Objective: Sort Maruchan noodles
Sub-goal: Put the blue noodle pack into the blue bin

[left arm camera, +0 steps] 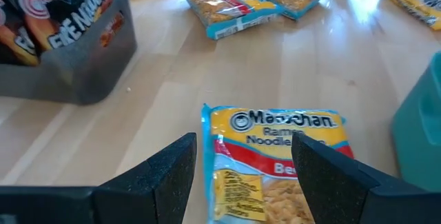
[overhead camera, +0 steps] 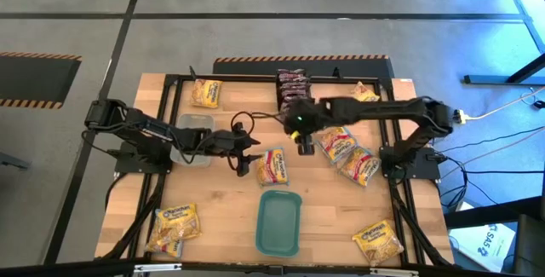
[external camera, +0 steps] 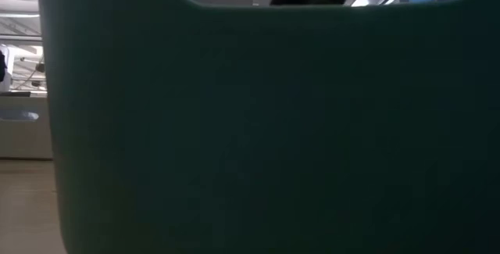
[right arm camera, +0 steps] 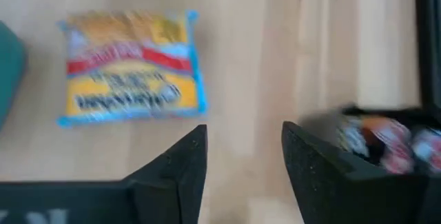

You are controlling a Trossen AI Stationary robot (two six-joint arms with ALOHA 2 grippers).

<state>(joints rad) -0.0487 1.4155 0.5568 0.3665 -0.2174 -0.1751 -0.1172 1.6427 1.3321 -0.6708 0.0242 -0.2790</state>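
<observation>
Bare wood lies open under the right gripper (overhead camera: pixel 306 147), with a yellow noodle packet (overhead camera: pixel 273 166) just beside it and the dark tub (right arm camera: pixel 386 148) close on its other side. The left gripper (overhead camera: pixel 244 163) hangs spread just short of that packet, teal tray (overhead camera: pixel 279 221) near.

You had yellow Maruchan noodles (overhead camera: pixel 273 166) lying flat at mid-tabletop (overhead camera: pixel 230 217), more yellow packets (overhead camera: pixel 351 153) scattered around, and dark packets (overhead camera: pixel 292 87) at the far edge.

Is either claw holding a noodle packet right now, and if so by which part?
Nothing is held. The left claw is open, raised just short of a yellow Maruchan packet lying on the table. The right claw is open and empty beside the tub of dark packets.
</observation>
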